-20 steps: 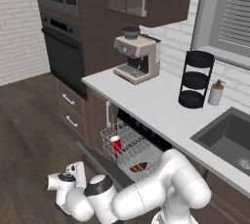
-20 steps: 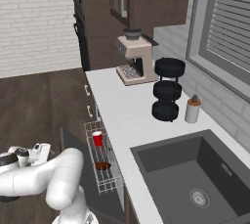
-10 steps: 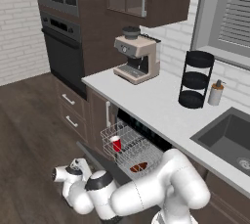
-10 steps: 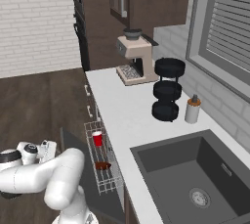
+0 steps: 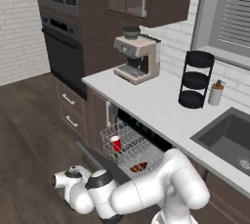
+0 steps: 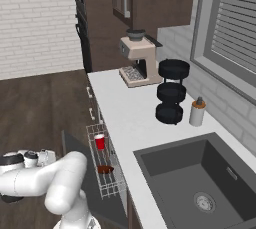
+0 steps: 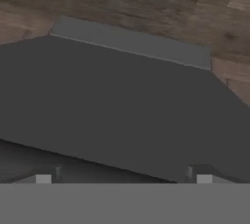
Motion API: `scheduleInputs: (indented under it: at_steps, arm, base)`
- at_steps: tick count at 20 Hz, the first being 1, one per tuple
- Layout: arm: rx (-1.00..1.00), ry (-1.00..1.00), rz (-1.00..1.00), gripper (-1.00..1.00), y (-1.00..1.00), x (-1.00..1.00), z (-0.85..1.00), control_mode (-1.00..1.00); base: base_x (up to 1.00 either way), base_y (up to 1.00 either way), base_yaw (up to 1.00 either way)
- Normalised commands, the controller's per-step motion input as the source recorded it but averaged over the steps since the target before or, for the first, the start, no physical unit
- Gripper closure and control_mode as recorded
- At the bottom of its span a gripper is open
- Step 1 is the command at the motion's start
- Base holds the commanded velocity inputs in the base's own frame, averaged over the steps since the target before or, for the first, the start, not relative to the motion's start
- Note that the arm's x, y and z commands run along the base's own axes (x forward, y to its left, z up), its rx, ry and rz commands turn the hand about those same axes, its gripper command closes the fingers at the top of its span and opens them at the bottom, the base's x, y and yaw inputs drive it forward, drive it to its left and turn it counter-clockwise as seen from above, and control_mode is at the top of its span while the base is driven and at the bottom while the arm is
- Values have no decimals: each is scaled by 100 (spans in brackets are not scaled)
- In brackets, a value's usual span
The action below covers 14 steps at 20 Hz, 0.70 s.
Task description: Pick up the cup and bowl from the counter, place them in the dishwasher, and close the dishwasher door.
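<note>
Down low, the white arm bends from its base toward the floor, and its gripper (image 7: 122, 176) hangs low on the outer side of the dishwasher door (image 7: 112, 105); in the hand view the two finger tips (image 7: 43, 179) stand far apart, spread wide, with nothing between them. Whether they touch the panel I cannot tell. That door is a flat dark panel, dropped open over the brown wood floor (image 7: 146, 3).

Behind it, the dishwasher (image 5: 141, 135) sits under the counter (image 5: 146, 100) with its silver-white wire rack (image 5: 129, 147) pulled out. Standing upright in the rack, toward its left end as seen from the left base view, is the red cup (image 5: 116, 143). Farther right in the same rack lies the reddish-brown bowl (image 5: 138, 167), apart from the cup.

On the counter, a beige coffee machine (image 5: 136, 59) stands at the far left. A black tiered rack (image 5: 195, 78) stands to the right near the wall, a small dispenser bottle (image 5: 215, 93) just beside it. Nearer right, the dark sink (image 5: 227, 137) is sunk into the slab.
</note>
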Motion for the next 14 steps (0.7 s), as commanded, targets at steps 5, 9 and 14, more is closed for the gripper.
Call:
scheduleInputs:
  at_steps: [5,9,14]
  arm:
    - [-42,29,1,-100,-37,52,-100,-100]
    - [-17,13,-1,-100,-76,79,-61,-100]
    - [-6,10,-14,-100,-100,97,-43,-100]
  base:
    - [0,0,0]
    - [0,0,0]
    - [0,0,0]
